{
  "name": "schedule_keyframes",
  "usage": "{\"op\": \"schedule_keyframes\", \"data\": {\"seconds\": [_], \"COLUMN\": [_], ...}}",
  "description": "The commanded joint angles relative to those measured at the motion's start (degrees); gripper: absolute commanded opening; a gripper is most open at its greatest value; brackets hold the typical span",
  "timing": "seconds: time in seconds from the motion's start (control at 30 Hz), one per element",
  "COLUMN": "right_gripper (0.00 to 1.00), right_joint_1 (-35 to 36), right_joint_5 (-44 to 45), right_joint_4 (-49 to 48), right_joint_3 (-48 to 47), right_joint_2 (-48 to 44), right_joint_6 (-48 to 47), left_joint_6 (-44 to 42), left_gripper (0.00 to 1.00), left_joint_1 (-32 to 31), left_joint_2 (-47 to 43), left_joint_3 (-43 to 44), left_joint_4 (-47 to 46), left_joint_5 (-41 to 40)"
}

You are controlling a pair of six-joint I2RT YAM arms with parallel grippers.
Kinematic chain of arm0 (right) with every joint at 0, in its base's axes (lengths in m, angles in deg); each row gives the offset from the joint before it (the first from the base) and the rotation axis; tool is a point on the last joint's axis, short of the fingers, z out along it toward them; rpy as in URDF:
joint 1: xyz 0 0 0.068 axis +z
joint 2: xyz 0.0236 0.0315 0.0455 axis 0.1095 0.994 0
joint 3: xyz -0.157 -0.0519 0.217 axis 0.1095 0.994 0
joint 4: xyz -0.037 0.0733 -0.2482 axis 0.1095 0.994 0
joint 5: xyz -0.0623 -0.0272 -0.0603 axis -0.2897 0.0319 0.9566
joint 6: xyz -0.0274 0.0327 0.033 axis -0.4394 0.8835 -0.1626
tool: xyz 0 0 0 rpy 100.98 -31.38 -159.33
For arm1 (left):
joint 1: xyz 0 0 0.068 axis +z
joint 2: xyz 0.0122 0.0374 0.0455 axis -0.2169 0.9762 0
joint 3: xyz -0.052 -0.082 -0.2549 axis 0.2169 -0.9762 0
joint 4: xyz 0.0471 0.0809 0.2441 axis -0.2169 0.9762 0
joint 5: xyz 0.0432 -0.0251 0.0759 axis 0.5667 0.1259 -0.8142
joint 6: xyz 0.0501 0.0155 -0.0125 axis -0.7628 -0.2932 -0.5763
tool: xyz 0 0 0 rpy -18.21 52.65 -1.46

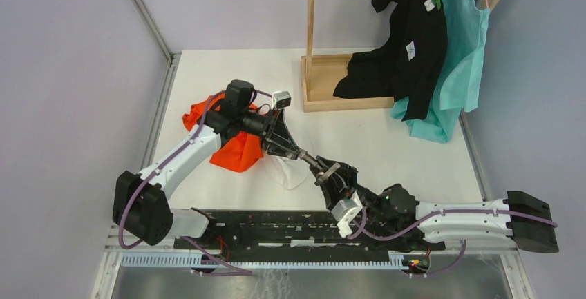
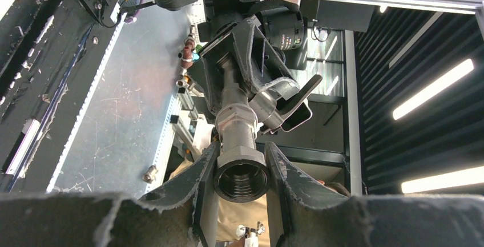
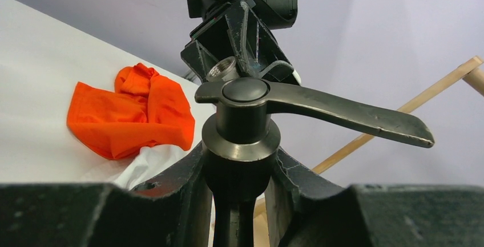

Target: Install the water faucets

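Note:
One dull grey metal water faucet (image 1: 315,163) is held in the air between both grippers over the table's middle. It is a straight valve body with a long flat lever handle (image 3: 342,113), not a cross handle. My left gripper (image 1: 291,148) is shut on its hex end with the open threaded mouth (image 2: 242,175); the gripper shows in the left wrist view (image 2: 242,156). My right gripper (image 1: 332,179) is shut on the round valve body (image 3: 242,167) just under the lever, and shows in the right wrist view (image 3: 241,156). No separate bent spout pipe is in view.
An orange cloth (image 1: 231,148) and a white cloth (image 1: 290,173) lie under the left arm. A wooden stand (image 1: 325,81) with black (image 1: 408,36) and teal (image 1: 459,57) garments is at the back right. A black rail (image 1: 276,226) runs along the near edge.

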Motion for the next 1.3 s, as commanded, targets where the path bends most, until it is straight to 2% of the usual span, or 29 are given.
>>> {"op": "schedule_keyframes", "data": {"seconds": [0.0, 0.4, 0.7, 1.0, 1.13, 1.27], "right_gripper": [0.01, 0.01, 0.01, 0.01, 0.01, 0.01], "right_joint_1": [-1.01, -2.52, -6.39, -9.34, -11.35, -13.93], "right_joint_5": [1.64, 2.57, -0.7, -2.53, -3.92, -6.37], "right_joint_4": [-4.65, -9.5, -3.36, -11.69, -14.99, -18.38], "right_joint_3": [-1.5, -2.21, -3.06, -1.27, -0.64, -0.29], "right_joint_2": [0.35, 4.28, 1.6, 4.64, 6.08, 7.52], "right_joint_6": [5.72, 16.62, 27.28, 34.54, 40.41, 47.07], "left_joint_6": [-2.67, -4.84, -6.39, -6.26, -3.58, 8.76], "left_gripper": [0.03, 0.03, 0.03, 0.03, 0.03, 0.03], "left_joint_1": [-1.03, -1.34, -1.46, -1.5, -1.55, -1.61], "left_joint_2": [-3.0, -4.35, -4.88, -5.28, -6.63, -8.74], "left_joint_3": [1.69, 0.67, 0.07, -0.22, -2.11, -7.78], "left_joint_4": [-0.63, -0.63, -1.65, -4.15, -9.67, -27.91], "left_joint_5": [3.33, 0.89, 0.79, 0.36, -0.79, -2.02]}}
